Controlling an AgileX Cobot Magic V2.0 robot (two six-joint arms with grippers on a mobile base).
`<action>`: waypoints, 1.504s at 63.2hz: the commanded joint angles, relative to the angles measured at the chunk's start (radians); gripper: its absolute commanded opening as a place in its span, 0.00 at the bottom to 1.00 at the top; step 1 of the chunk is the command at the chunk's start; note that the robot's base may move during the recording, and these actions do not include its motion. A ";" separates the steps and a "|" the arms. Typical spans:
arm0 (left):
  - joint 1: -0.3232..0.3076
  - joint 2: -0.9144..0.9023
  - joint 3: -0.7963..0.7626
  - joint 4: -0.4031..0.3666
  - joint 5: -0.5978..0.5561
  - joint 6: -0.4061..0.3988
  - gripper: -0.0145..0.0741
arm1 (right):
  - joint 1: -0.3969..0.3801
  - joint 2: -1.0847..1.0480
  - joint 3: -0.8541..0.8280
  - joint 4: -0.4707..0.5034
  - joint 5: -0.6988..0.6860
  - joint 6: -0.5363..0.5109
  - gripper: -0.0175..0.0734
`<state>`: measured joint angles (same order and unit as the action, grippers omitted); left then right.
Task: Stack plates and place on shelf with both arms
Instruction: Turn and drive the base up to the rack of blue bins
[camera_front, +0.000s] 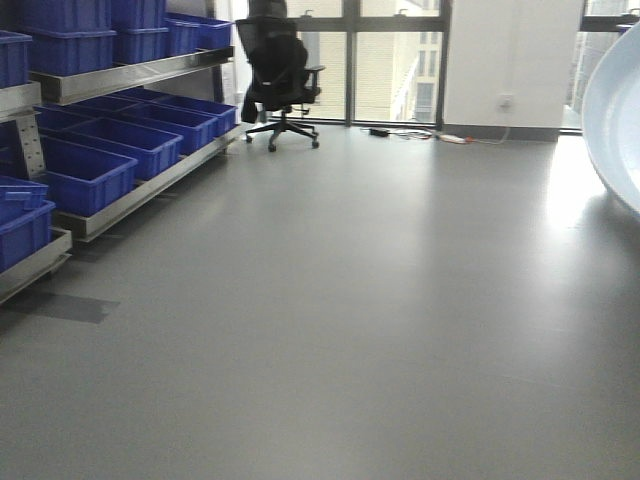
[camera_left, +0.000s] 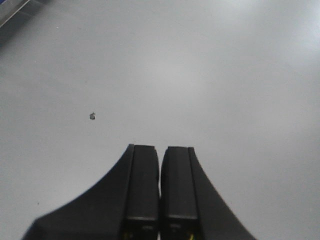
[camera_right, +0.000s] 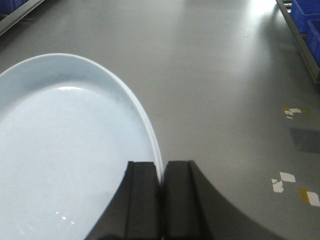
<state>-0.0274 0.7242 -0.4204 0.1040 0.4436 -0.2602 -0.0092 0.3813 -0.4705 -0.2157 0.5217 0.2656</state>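
A pale bluish-white plate (camera_right: 65, 150) fills the lower left of the right wrist view, held above the grey floor. My right gripper (camera_right: 161, 167) is shut on its rim, one finger inside the rim and one outside. That plate (camera_front: 615, 120) shows as a curved edge at the far right of the front view. My left gripper (camera_left: 160, 150) is shut on nothing and hangs over bare grey floor. The steel shelf (camera_front: 130, 75) runs along the left of the front view. Neither arm shows in the front view.
Blue crates (camera_front: 85, 170) sit on the shelf's tiers. A black office chair (camera_front: 280, 80) stands by the far windows. Another steel rack (camera_right: 300, 45) with blue crates lies at the right wrist view's upper right. Tape scraps (camera_right: 285, 180) mark the floor.
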 joint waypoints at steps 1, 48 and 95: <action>-0.003 -0.002 -0.028 -0.003 -0.070 -0.007 0.27 | -0.004 0.003 -0.030 -0.012 -0.100 -0.003 0.22; -0.003 -0.002 -0.028 -0.003 -0.070 -0.007 0.27 | -0.004 0.003 -0.030 -0.012 -0.100 -0.003 0.22; -0.003 -0.002 -0.028 -0.003 -0.072 -0.007 0.27 | -0.004 0.003 -0.030 -0.012 -0.100 -0.003 0.22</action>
<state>-0.0274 0.7242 -0.4204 0.1040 0.4415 -0.2602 -0.0092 0.3813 -0.4705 -0.2157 0.5217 0.2656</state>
